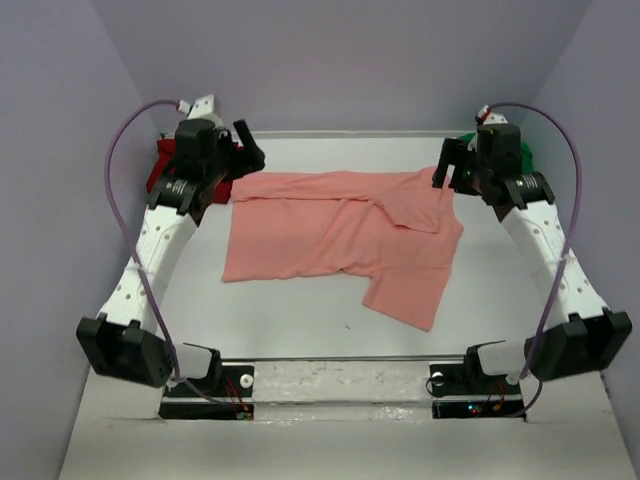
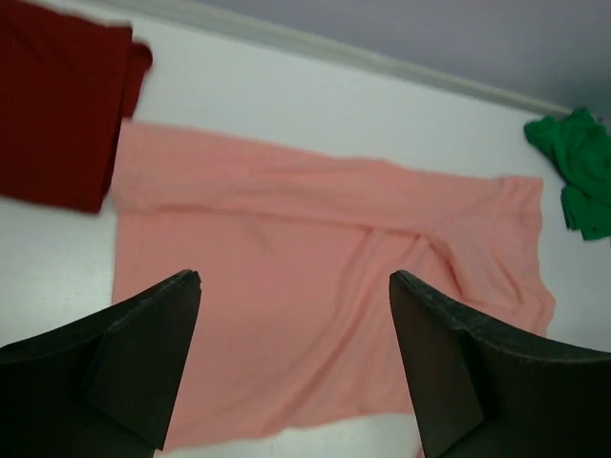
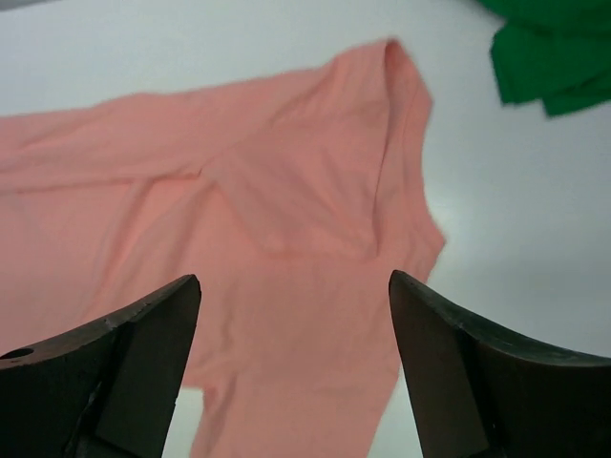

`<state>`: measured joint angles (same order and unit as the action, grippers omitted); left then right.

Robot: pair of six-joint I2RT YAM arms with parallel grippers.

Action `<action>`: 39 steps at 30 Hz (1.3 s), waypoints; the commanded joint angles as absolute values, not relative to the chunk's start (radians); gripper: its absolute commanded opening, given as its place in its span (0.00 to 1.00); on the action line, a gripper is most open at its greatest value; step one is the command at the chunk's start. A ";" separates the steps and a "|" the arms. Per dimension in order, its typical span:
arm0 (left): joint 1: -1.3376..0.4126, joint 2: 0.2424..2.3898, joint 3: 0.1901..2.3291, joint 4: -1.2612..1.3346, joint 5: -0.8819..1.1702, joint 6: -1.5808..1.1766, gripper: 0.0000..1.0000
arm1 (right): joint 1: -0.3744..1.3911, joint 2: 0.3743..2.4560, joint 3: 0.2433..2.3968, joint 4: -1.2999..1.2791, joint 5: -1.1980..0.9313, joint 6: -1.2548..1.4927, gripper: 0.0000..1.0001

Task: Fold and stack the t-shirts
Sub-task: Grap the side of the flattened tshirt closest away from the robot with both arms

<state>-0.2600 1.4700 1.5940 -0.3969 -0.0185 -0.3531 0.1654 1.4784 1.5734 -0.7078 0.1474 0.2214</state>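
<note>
A salmon-pink t-shirt (image 1: pixel 330 230) lies partly folded across the middle of the white table, one sleeve part sticking out toward the front right. My left gripper (image 1: pixel 248 152) hovers open over its far left corner, nothing between the fingers. My right gripper (image 1: pixel 446 166) is open above its far right corner. The left wrist view has the pink shirt (image 2: pixel 315 277) under the open left gripper (image 2: pixel 294 277), the dark red t-shirt (image 2: pixel 57 105) at upper left and the green t-shirt (image 2: pixel 578 172) far right. Beneath the open right gripper (image 3: pixel 294 279) lies the pink shirt (image 3: pixel 286 219).
The dark red t-shirt (image 1: pixel 160 172) sits folded in the back left corner behind the left arm. A green t-shirt (image 1: pixel 522 155) lies in the back right corner behind the right arm. Grey walls close the table (image 1: pixel 300 320) on three sides.
</note>
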 commanded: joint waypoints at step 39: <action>-0.009 1.008 0.782 -0.535 0.129 -0.591 0.78 | 0.902 1.113 0.650 -1.028 0.365 1.410 0.55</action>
